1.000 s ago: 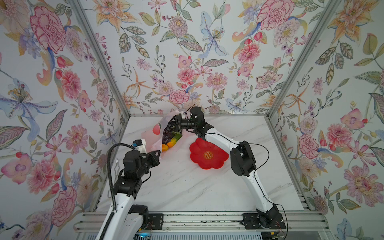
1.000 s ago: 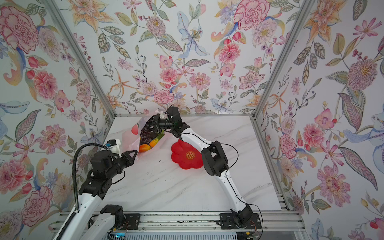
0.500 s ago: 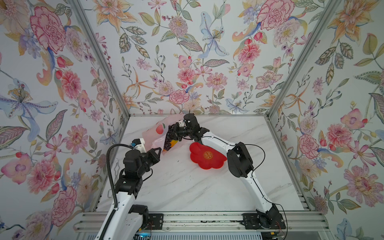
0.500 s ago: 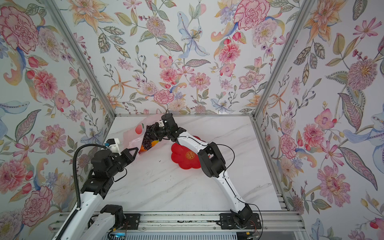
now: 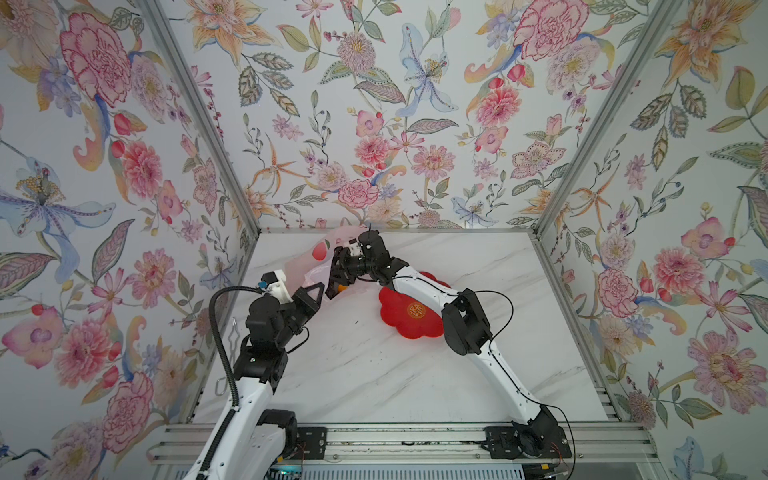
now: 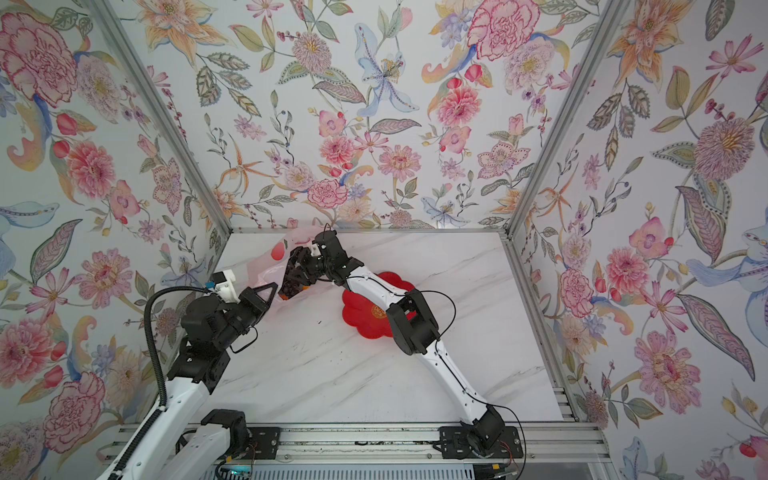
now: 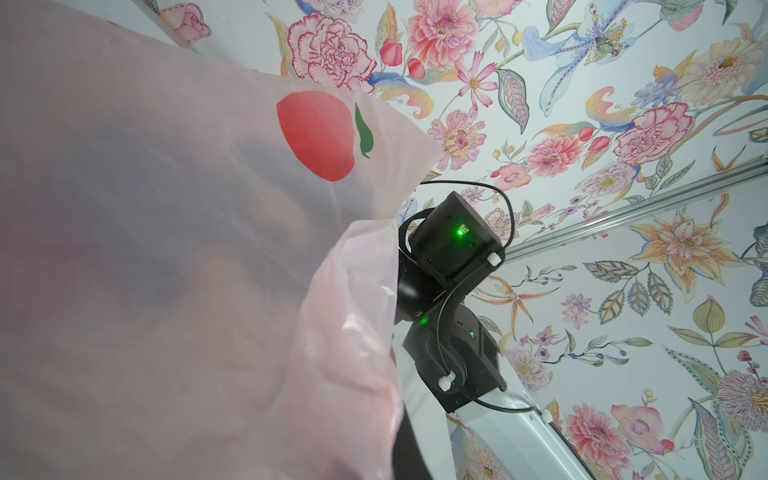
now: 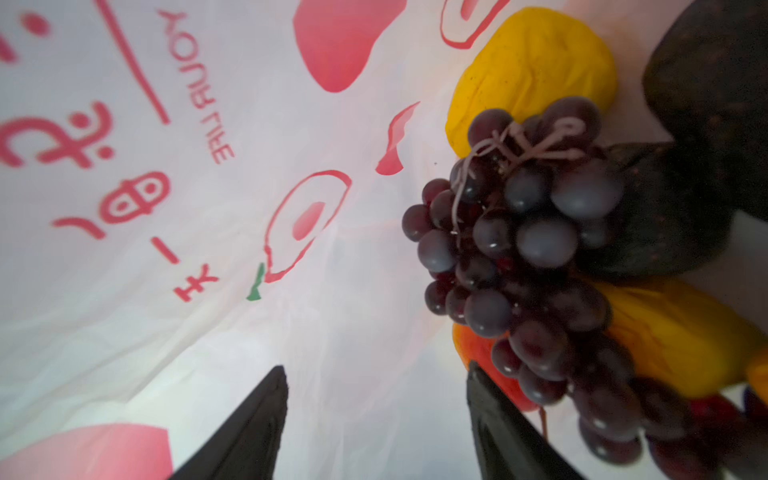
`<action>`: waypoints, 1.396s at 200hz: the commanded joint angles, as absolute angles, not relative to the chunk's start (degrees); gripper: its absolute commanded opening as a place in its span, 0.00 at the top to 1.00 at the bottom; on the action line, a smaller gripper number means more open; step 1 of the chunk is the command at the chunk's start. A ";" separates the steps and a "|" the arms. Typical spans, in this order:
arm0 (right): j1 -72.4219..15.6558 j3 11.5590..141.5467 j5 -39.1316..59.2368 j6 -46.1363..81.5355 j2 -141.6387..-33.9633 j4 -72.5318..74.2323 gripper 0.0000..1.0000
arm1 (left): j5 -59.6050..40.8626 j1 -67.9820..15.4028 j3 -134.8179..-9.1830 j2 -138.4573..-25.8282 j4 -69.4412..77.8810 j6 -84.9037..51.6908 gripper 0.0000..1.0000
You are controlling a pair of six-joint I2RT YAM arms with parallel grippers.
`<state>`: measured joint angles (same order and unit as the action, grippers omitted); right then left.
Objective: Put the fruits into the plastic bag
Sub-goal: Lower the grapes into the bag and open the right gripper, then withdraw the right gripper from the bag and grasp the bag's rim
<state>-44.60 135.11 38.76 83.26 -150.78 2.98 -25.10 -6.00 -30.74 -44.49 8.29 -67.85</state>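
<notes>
- My left gripper (image 5: 312, 291) is clenched on the edge of the plastic bag (image 5: 314, 268) and holds the thin pink film up off the marble table (image 5: 374, 374), at the far left of the tabletop in both top views.
- From the left wrist camera I see mostly the plastic bag (image 7: 166, 249) draped across the lens. The gripper's own tips are hidden behind it.
- My right gripper (image 5: 338, 282) reaches across the middle and sits in the mouth of the bag, just beside the left gripper.
- In the right wrist view the right gripper (image 8: 374, 424) is released. Its two black fingers (image 8: 249, 428) stand apart with only bag film between them.
- The fruits lie inside the bag. The dark purple grape bunch (image 8: 519, 249) is nearest, just beside one finger.
- Touching the grapes are a yellow fruit (image 8: 536, 62), a dark avocado-like piece (image 8: 715, 104) and an orange-red fruit (image 8: 482, 357).
- The red flower-shaped dish (image 5: 409, 311) rests on the table, near the bag and partly under my right arm.
</notes>
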 commanded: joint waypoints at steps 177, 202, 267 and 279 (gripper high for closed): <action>-43.68 135.18 28.46 37.47 -128.98 -46.85 0.19 | -24.61 -6.07 -33.54 -50.96 15.17 -70.09 1.00; -45.12 135.25 21.28 30.17 -125.23 -51.97 0.19 | -24.54 -6.07 -32.84 -51.05 16.59 -70.88 1.00; -44.84 130.27 -1.34 16.86 -116.71 -59.58 0.10 | -24.87 -6.10 -32.46 -52.01 17.64 -70.84 1.00; -43.67 128.32 -0.75 17.23 -116.08 -59.94 0.08 | -24.93 -6.08 -32.51 -52.16 17.93 -70.93 1.00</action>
